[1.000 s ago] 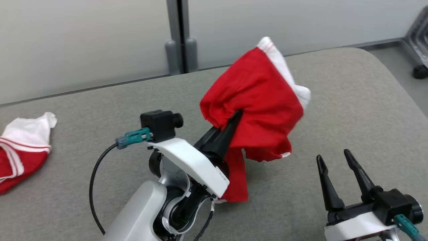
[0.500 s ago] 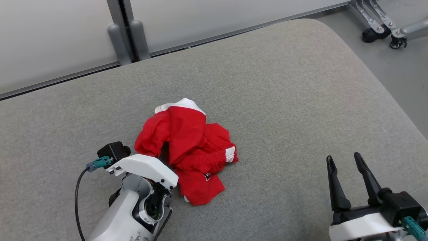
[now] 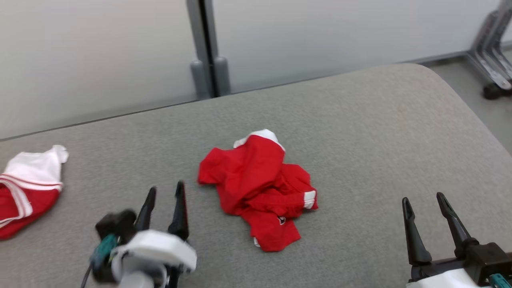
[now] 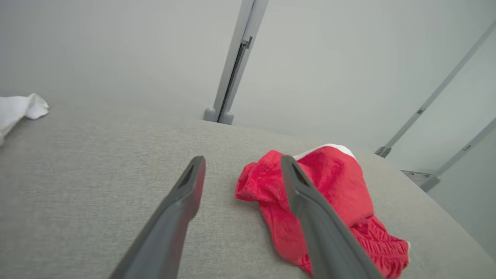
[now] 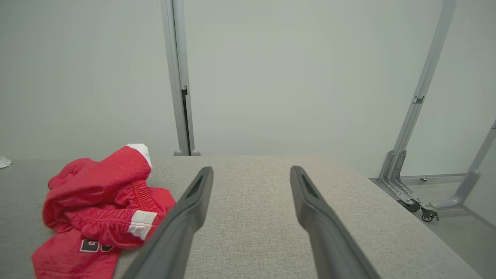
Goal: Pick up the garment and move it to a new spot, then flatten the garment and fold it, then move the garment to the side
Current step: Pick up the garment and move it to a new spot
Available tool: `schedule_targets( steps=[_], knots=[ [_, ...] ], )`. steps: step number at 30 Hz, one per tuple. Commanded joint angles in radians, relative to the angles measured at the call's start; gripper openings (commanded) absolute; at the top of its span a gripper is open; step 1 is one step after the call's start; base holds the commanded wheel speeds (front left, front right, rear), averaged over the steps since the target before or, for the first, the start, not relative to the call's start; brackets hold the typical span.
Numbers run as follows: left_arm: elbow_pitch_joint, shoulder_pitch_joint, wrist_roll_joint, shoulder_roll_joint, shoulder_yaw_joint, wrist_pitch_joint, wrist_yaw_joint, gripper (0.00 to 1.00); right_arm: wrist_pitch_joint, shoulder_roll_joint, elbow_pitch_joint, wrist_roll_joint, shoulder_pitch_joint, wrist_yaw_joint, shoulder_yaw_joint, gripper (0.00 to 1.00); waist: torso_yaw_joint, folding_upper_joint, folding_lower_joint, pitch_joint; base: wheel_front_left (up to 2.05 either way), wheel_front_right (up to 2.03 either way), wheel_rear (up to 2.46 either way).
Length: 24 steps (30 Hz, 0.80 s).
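Crumpled red garment (image 3: 258, 192) lies mid-table (image 3: 380, 120), touched by neither gripper.
The head view adds a second red-and-white garment (image 3: 28, 184), cut off at the left edge; the right wrist view shows dark lettering (image 5: 91, 245), partly folded under. The left gripper (image 3: 167, 186), its body blurred, and the right gripper (image 3: 423, 197) stand spread wide, empty.

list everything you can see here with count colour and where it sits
crumpled garment: one, red with white trim, middle of the table
second garment: one, red and white, table's left edge
table: one, grey fabric top, under both garments
post: one, grey, in the pale wall behind the table
wheeled frame: one, grey, on the floor to the right of the table
left gripper: one, dark fingers, open, left of the crumpled garment
right gripper: one, dark fingers, open, lower right over bare table
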Motion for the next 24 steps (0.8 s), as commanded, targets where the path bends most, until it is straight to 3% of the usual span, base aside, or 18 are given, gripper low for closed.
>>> schedule_targets(
  steps=[1,4,9,13,24],
  knots=[
    [-0.017,0.045,0.022,0.001,0.012,0.001,0.008,1.0,-0.005,-0.007,-0.005,-0.003,0.015,0.0,-0.002,1.0,0.048,-0.0001,0.0,-0.041,0.0,0.0,0.0],
    [-0.132,0.174,0.133,0.003,0.107,0.0,0.013,1.0,-0.005,-0.017,-0.007,-0.016,0.031,0.0,-0.008,1.0,0.086,-0.0001,0.0,-0.062,0.0,0.0,0.0],
    [-0.238,0.346,0.31,-0.021,0.214,0.0,-0.042,1.0,-0.005,-0.018,-0.001,-0.029,0.067,0.0,-0.032,1.0,0.142,-0.0001,0.0,-0.096,0.0,0.0,0.0],
    [-0.241,0.417,0.4,-0.047,0.273,0.0,-0.103,1.0,-0.005,-0.013,0.014,-0.026,0.096,0.0,-0.052,1.0,0.165,-0.0001,0.0,-0.117,0.0,0.0,0.0],
    [-0.218,0.453,0.489,-0.09,0.389,0.0,-0.19,1.0,-0.005,-0.003,0.048,-0.019,0.107,0.0,-0.045,1.0,0.161,-0.0001,0.0,-0.128,0.0,0.0,0.0]
  ],
)
